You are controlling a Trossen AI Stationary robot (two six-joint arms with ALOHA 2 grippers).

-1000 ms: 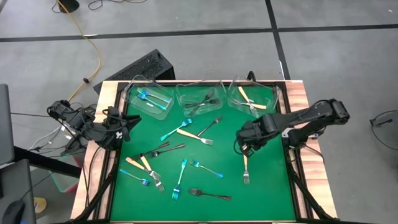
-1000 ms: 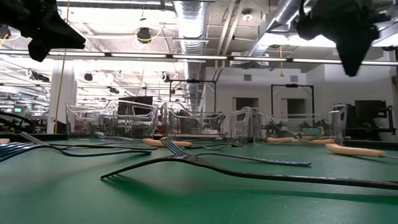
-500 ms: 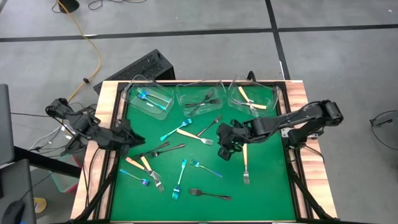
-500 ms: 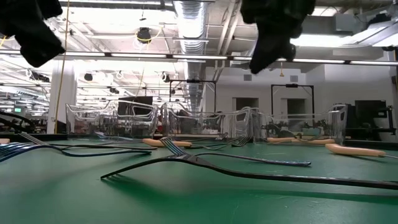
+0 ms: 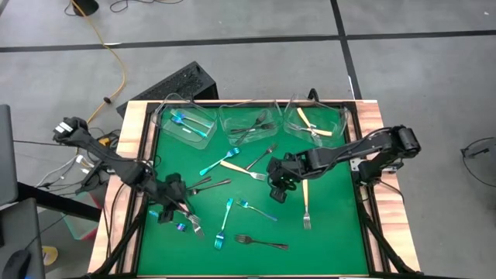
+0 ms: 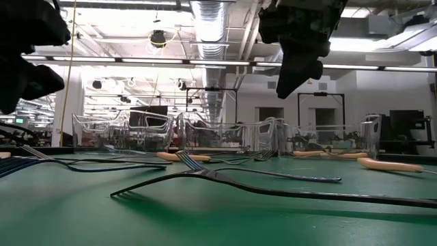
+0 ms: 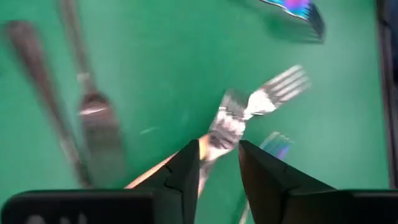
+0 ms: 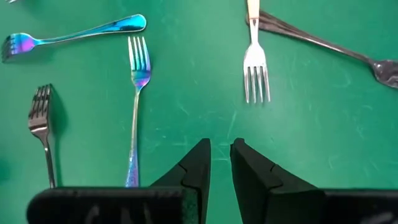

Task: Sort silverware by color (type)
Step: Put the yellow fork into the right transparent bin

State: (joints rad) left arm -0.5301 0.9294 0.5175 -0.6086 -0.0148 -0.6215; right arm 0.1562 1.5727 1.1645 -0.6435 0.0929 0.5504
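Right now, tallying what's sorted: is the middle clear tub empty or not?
Not empty. The middle clear tub holds dark forks, seen from above; their count cannot be told.

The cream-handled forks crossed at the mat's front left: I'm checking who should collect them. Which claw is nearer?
Left. The left claw hangs right over the crossed cream-handled forks; the right claw hovers mid-mat, well off to their right.
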